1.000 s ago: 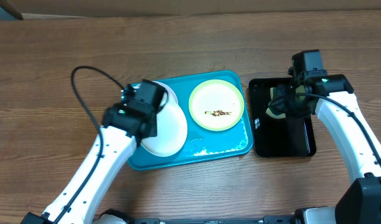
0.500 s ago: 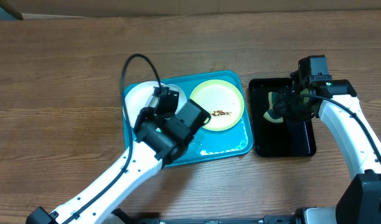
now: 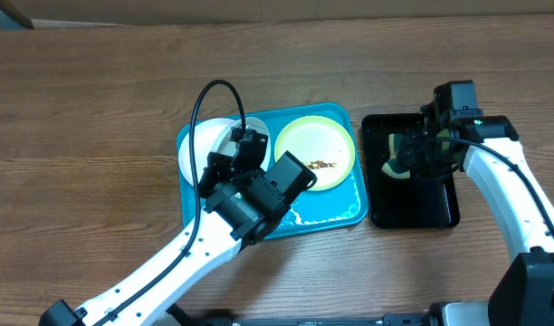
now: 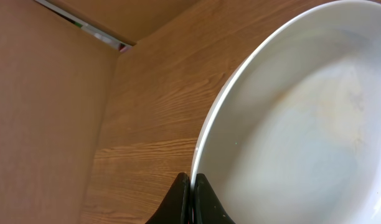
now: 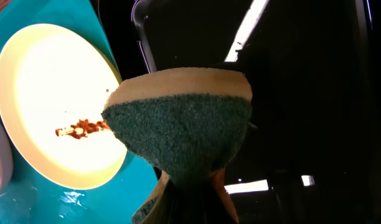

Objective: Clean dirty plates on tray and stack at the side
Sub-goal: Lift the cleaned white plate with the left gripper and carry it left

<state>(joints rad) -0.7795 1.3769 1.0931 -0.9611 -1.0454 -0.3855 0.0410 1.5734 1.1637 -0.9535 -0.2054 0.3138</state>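
**Both pincers closed: one on a plate rim, one on a sponge**

Your left pincer (image 4: 190,200) was pinched tight on the rim of a white plate (image 4: 302,124), its two fingertips meeting across the plate's edge. The plate stretched away ahead of that pincer, at the far left corner of the turquoise tray (image 3: 324,214), with its rim staying within the tray's own rim. You could not tell from either view whether the plate rested on the tray or was lifted off it. Beyond the plate ran the wooden worktop (image 3: 78,109) up to a brown cardboard wall (image 4: 41,112). A scrap of coloured print at the foot of the wall was too small to read.

Your right pincer (image 5: 190,198) was clamped on a sponge (image 5: 184,124) with a dark green scouring face and a yellow back, squeezed narrow where the fingers gripped it. Directly beneath that pincer lay the black tray (image 3: 440,210), just beside the turquoise one. To the left of the right pincer, the green-rimmed plate (image 3: 315,145) sat flat on the right half of the turquoise tray. It carried a short streak of brown crumbs (image 3: 320,165) on its yellowish centre. The sponge and this plate were apart.
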